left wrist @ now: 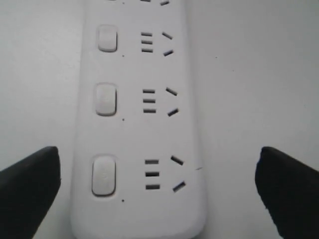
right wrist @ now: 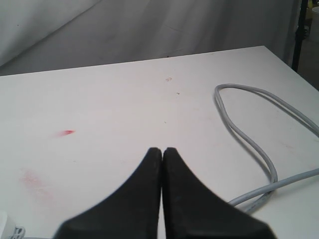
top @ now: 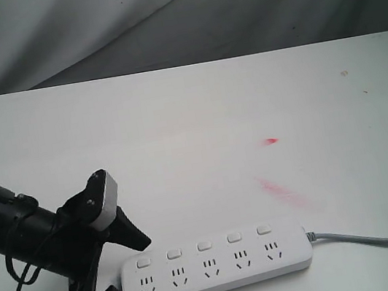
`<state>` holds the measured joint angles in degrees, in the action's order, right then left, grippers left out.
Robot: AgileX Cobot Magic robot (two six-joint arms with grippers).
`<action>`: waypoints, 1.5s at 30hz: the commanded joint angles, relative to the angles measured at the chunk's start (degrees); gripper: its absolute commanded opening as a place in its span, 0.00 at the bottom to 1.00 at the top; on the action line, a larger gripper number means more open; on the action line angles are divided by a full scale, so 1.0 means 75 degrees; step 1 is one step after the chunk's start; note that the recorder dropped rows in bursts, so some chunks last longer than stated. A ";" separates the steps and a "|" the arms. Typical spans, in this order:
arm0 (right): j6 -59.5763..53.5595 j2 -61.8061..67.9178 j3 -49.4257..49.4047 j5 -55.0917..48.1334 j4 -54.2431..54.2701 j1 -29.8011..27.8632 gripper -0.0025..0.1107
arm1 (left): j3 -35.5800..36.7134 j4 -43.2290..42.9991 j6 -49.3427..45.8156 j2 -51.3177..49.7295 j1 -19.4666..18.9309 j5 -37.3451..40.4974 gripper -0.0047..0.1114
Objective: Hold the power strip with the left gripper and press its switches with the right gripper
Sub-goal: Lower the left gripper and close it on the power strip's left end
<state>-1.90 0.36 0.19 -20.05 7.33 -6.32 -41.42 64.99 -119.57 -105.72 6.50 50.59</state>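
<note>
The white power strip (top: 216, 261) lies along the table's front edge, its five sockets below a row of switches (top: 205, 246). My left gripper (top: 147, 277) is open and straddles the strip's left end, one finger behind it and one in front. In the left wrist view the strip (left wrist: 144, 124) runs between the black fingers (left wrist: 30, 191), with a bare gap on each side, and three switches (left wrist: 103, 174) show. My right gripper (right wrist: 162, 150) is shut on nothing and hovers over bare table; it is out of the exterior view. A corner of the strip (right wrist: 7, 230) peeks in there.
The grey cord (top: 378, 238) leaves the strip's right end and loops back along the table's right side (right wrist: 249, 129). Red smudges (top: 281, 192) and a red fleck (top: 271, 141) mark the white table (top: 177, 133). Grey cloth (top: 173, 16) hangs behind its far edge.
</note>
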 commanded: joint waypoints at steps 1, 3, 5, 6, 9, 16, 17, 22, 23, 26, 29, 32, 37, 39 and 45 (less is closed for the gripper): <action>-0.0026 -0.0048 -0.0025 0.0068 0.0021 -0.0067 0.02 | -0.0018 0.0149 -0.0053 -0.0109 0.0058 -0.0330 0.89; -0.0026 -0.0048 -0.0025 0.0068 0.0021 -0.0067 0.02 | -0.0018 0.0171 -0.0053 -0.0195 0.0058 -0.0516 0.89; -0.0026 -0.0048 -0.0025 0.0068 0.0021 -0.0067 0.02 | -0.0018 0.0171 -0.0053 -0.0216 0.0058 -0.0575 0.89; -0.0026 -0.0048 -0.0025 0.0068 0.0021 -0.0067 0.02 | -0.0018 0.0171 -0.0053 -0.0216 0.0058 -0.0575 0.89; -0.0026 -0.0048 -0.0025 0.0068 0.0021 -0.0067 0.02 | -0.0018 0.0256 -0.0053 -0.0223 0.0058 -0.0575 0.89; -0.0026 -0.0048 -0.0025 0.0068 0.0021 -0.0067 0.02 | -0.0018 0.0333 -0.0053 -0.0259 0.0058 -0.0575 0.89; -0.0026 -0.0048 -0.0025 0.0068 0.0021 -0.0067 0.02 | -0.0018 0.0333 -0.0053 -0.0275 0.0058 -0.0575 0.89; -0.0026 -0.0048 -0.0025 0.0068 0.0021 -0.0067 0.02 | -0.0018 0.0333 -0.0053 -0.0396 0.0058 -0.0575 0.89; -0.0026 -0.0048 -0.0025 0.0068 0.0021 -0.0067 0.02 | -0.0018 0.0333 -0.0053 -0.0396 0.0058 -0.0575 0.89; -0.0026 -0.0048 -0.0025 0.0068 0.0021 -0.0067 0.02 | -0.0018 0.0333 -0.0053 -0.0396 0.0058 -0.0575 0.89; -0.0026 -0.0048 -0.0025 0.0068 0.0021 -0.0067 0.02 | -0.0018 0.0333 -0.0053 -0.0483 0.0058 -0.0575 0.89; -0.0026 -0.0048 -0.0025 0.0068 0.0021 -0.0067 0.02 | -0.0018 0.0333 -0.0053 -0.0524 0.0058 -0.0575 0.89; -0.0026 -0.0048 -0.0025 0.0068 0.0021 -0.0067 0.02 | -0.0018 0.0222 -0.0053 -0.0524 0.0058 -0.0575 0.54; -0.0026 -0.0048 -0.0025 0.0068 0.0021 -0.0067 0.02 | -0.0018 0.0222 -0.0053 -0.0524 0.0058 -0.0575 0.40; -0.0026 -0.0048 -0.0025 0.0068 0.0021 -0.0067 0.02 | -0.0018 0.0222 -0.0053 -0.0524 0.0058 -0.0575 0.31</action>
<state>-1.90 0.36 0.19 -20.05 7.33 -6.32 -41.42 66.86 -119.69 -109.39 6.61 46.36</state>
